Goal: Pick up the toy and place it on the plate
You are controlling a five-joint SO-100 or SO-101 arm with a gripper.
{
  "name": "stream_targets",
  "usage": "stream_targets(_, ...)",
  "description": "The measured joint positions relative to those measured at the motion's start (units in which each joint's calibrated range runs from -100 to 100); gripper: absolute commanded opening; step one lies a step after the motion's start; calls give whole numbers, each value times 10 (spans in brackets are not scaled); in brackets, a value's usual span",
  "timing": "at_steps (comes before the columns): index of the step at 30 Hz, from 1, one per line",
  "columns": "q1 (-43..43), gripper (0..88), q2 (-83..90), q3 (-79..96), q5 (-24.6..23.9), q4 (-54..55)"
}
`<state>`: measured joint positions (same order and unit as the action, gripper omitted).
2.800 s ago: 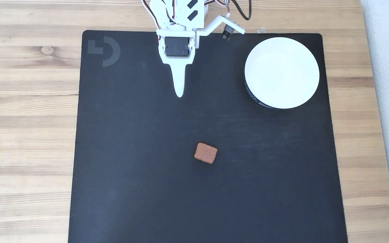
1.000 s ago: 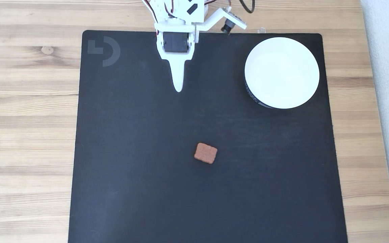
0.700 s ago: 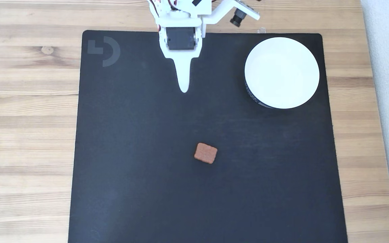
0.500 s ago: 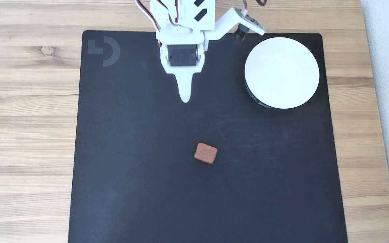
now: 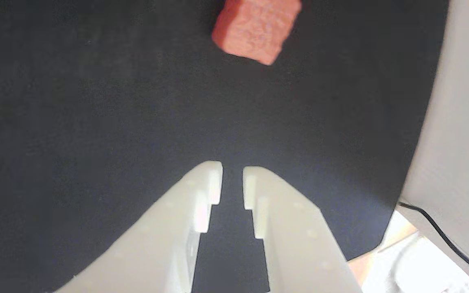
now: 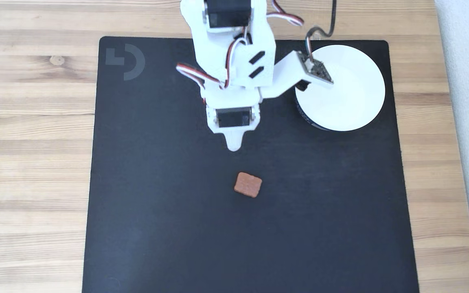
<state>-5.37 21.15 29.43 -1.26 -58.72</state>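
We see the gripper hanging over the middle of the black mat, pointing down at the toy. In the wrist view its fingers hold nothing, with only a thin gap between them, so we think they must spread wider to fit around the toy. The toy lies flat near the middle of the mat, a little past the fingertips, not touched. The plate sits at the mat's far right corner, and the arm's camera bracket reaches over its rim. Nothing stands between gripper and toy.
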Motion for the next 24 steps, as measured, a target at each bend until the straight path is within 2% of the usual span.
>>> stream_targets(16, -39, 24, -330, -398, -1, -131)
stream_targets(24, -37, 24, -418, -477, -1, -152)
